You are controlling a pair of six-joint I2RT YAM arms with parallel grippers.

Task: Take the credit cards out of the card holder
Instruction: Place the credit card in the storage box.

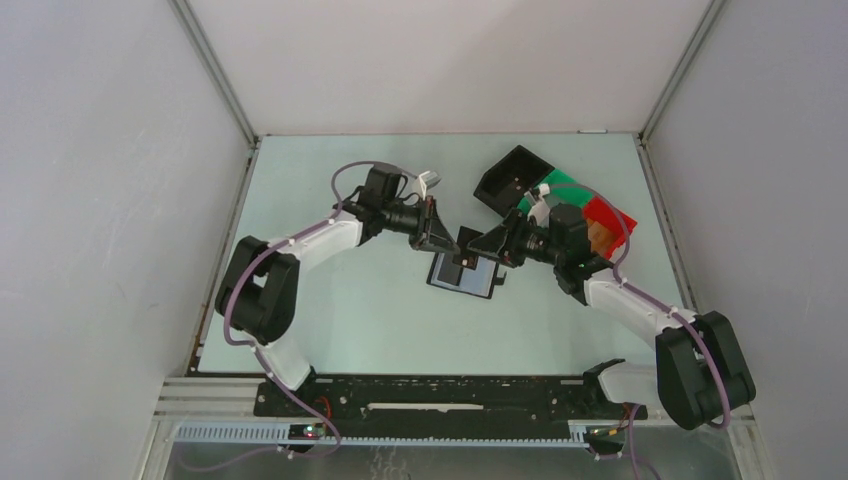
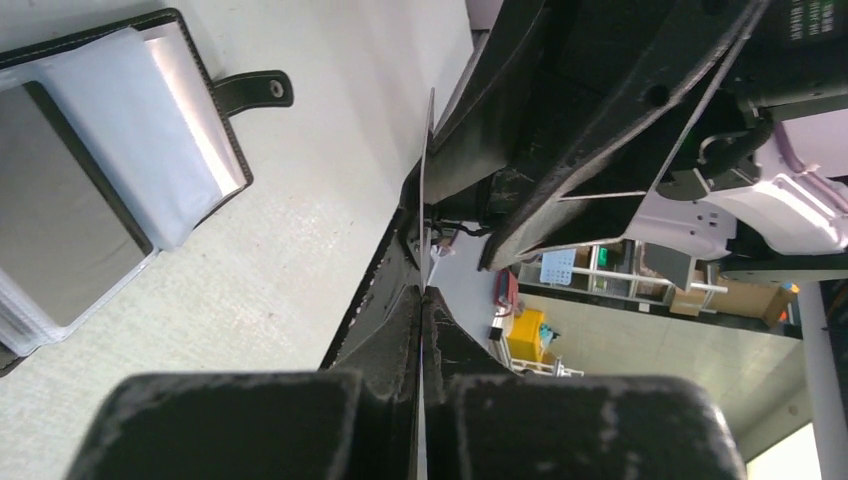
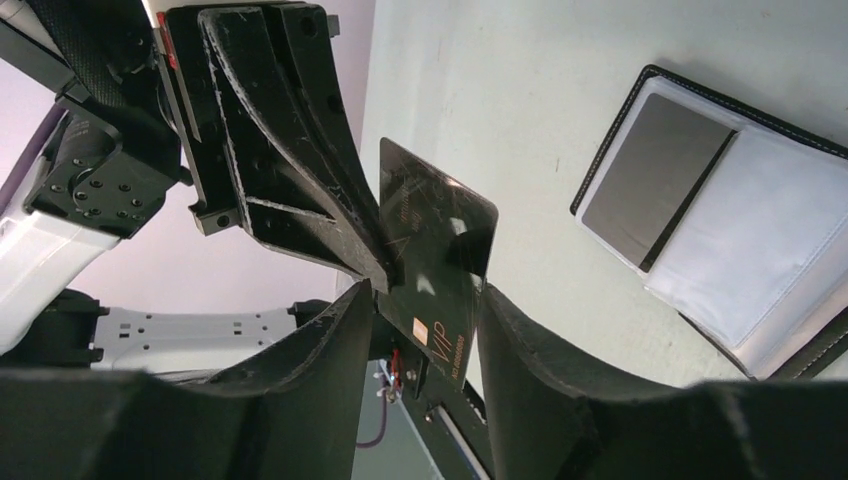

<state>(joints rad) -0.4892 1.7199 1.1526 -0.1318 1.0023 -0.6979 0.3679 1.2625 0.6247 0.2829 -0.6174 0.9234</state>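
1. Pale green table (image 1: 330,300), white walls on three sides.
2. Card holder (image 3: 760,250) lies open and flat mid-table, just below both grippers; grey credit card (image 3: 655,180) sits in one pocket.
3. Left gripper (image 2: 420,295): fingers pinched tight on dark credit card (image 3: 440,230), held clear of the table.
4. Right gripper (image 3: 428,292): jaws apart, straddling that card's lower end; contact with its edges unclear.
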